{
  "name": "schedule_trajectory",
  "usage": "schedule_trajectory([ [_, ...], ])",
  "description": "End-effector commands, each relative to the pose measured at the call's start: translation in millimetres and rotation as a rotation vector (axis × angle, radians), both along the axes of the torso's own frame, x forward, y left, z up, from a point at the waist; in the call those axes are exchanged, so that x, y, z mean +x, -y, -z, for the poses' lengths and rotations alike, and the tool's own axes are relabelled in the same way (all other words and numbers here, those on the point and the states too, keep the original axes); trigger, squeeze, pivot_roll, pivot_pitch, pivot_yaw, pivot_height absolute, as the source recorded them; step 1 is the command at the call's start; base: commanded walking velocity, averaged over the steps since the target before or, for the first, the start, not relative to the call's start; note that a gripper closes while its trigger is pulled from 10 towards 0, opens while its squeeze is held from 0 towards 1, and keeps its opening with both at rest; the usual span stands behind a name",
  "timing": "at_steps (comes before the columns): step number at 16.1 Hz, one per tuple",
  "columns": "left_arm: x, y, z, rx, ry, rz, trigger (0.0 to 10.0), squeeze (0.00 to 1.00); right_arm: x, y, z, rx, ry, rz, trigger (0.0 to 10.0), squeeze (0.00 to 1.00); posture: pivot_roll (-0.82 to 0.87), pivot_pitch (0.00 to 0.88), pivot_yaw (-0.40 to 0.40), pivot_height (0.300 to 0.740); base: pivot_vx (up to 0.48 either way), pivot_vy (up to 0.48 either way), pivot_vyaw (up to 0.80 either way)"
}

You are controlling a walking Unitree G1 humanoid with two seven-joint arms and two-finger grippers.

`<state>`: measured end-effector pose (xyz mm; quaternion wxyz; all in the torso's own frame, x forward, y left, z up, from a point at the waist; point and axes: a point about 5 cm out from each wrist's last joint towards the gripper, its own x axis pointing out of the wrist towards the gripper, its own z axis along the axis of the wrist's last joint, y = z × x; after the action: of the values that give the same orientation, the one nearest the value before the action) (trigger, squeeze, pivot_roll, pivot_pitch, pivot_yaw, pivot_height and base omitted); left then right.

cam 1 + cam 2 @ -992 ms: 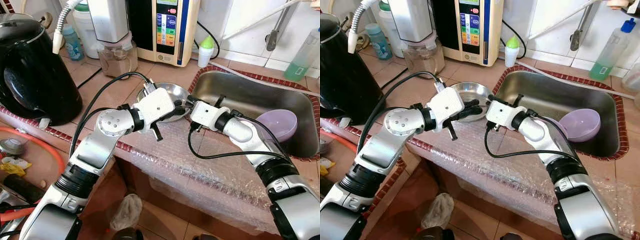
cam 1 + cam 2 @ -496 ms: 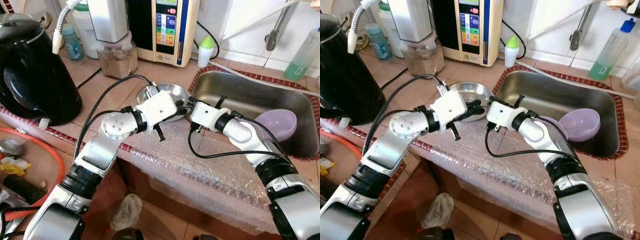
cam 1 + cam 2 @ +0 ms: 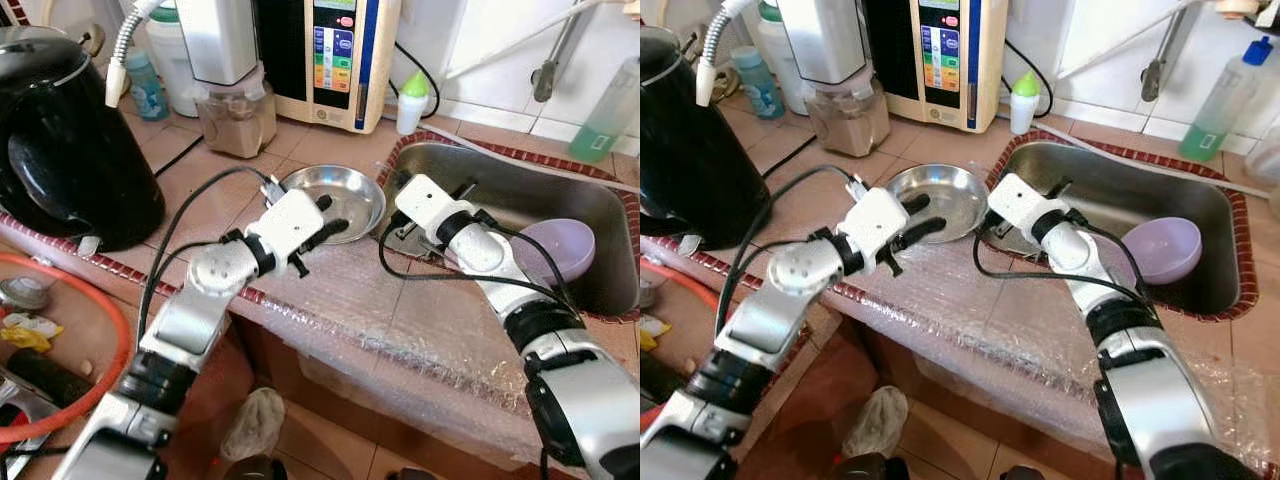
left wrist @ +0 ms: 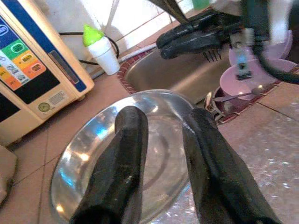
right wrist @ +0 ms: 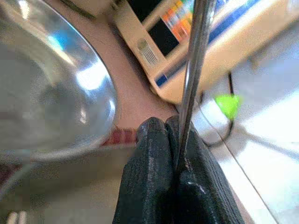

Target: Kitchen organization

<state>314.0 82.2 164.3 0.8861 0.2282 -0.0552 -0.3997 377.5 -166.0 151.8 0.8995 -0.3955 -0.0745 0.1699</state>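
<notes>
Taking the steel plate point(image 3: 335, 197) as the landmark, and starting nearest the robot: a bubble-wrap sheet point(image 3: 400, 320) covers the tabletop point(image 3: 220, 170) on the robot's side of the plate, reaching up to its near rim; the left hand point(image 3: 328, 222) lies over that near rim, its two black fingers point(image 4: 117, 163) spread apart with nothing between them, one to each side of the plate's hollow in the left wrist view; the plate itself rests flat on the tabletop, just beside the sink point(image 3: 510, 195); the right hand point(image 3: 392, 198) is at the plate's sink-side edge, fingers pressed tightly together on a thin metal utensil point(image 5: 194, 70), apparently a fork, whose tines show in the left wrist view; past the plate inside the sink sits a purple bowl point(image 3: 558, 247); beyond the plate, against the wall, stand a microwave oven point(image 3: 325, 55) and a small green-capped bottle point(image 3: 411, 100).

The risks, as I judge them: the two hands are close together, so a reach by either could knock the other or snag a trailing cable; the utensil is slim and smooth, held near one end, and could pivot or slip into the sink; the plate's shallow, slick rim gives the left hand little to bite, so a closing pinch may skid it toward the sink edge.
</notes>
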Motion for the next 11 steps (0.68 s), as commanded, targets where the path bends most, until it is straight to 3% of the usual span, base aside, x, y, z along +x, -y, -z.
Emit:
schedule_trajectory([
  [1,-2.8,-1.5,-2,0.005,0.017,-0.003,10.0,1.00,4.9,5.6,-7,0.035,0.015,0.056,0.0,0.00,0.01,0.045,0.054,0.740,0.000,0.000,0.00],
  [5,-13.4,-4.0,9,0.019,-0.009,0.007,10.0,1.00,7.0,27.8,6,0.113,-0.068,0.238,0.0,0.00,0.01,0.047,0.052,0.740,0.000,0.000,0.00],
  [6,-16.8,-4.1,12,0.027,-0.011,0.016,10.0,1.00,5.8,32.3,12,0.170,-0.115,0.281,2.5,0.00,0.02,0.042,0.051,0.740,0.000,0.000,0.00],
  [7,-20.0,-5.6,15,0.032,-0.015,0.019,10.0,1.00,4.1,35.9,20,0.234,-0.164,0.319,3.2,0.00,0.02,0.040,0.050,0.740,0.000,0.000,0.00],
  [8,-21.6,-6.7,16,0.034,-0.018,0.017,10.0,1.00,3.2,37.2,23,0.257,-0.185,0.335,3.1,0.00,0.03,0.038,0.049,0.740,0.000,0.000,0.00],
  [9,-22.5,-8.4,18,0.040,-0.021,0.013,10.0,1.00,2.2,38.6,26,0.290,-0.205,0.352,4.6,0.00,0.03,0.038,0.049,0.740,0.000,0.000,0.00],
  [10,-23.4,-9.5,18,0.043,-0.024,0.010,10.0,1.00,1.1,40.3,30,0.319,-0.224,0.374,10.0,0.68,0.03,0.036,0.049,0.740,0.000,0.000,0.00],
  [11,-24.0,-10.1,19,0.045,-0.025,0.008,10.0,1.00,0.2,41.2,32,0.346,-0.241,0.388,10.0,1.00,0.03,0.033,0.049,0.740,0.000,0.000,0.00],
])
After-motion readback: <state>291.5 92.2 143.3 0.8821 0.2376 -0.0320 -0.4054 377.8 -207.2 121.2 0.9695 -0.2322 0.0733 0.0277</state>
